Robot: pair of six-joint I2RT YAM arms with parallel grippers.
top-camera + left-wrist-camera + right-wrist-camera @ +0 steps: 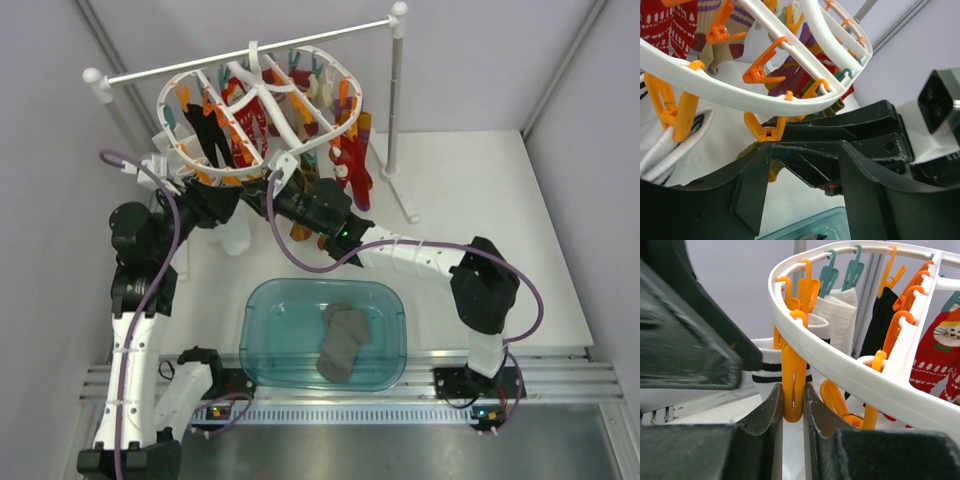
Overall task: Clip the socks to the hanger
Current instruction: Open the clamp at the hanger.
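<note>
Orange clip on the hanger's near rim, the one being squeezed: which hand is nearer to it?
Right. The right hand is closed on the orange clip, pinching it from both sides. The left hand is open close beneath the hanger, holding nothing.

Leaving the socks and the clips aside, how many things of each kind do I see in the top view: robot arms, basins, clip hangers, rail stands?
Robot arms: 2 (left arm, right arm)
Teal basin: 1
White clip hanger: 1
White rail stand: 1
Total: 5
</note>
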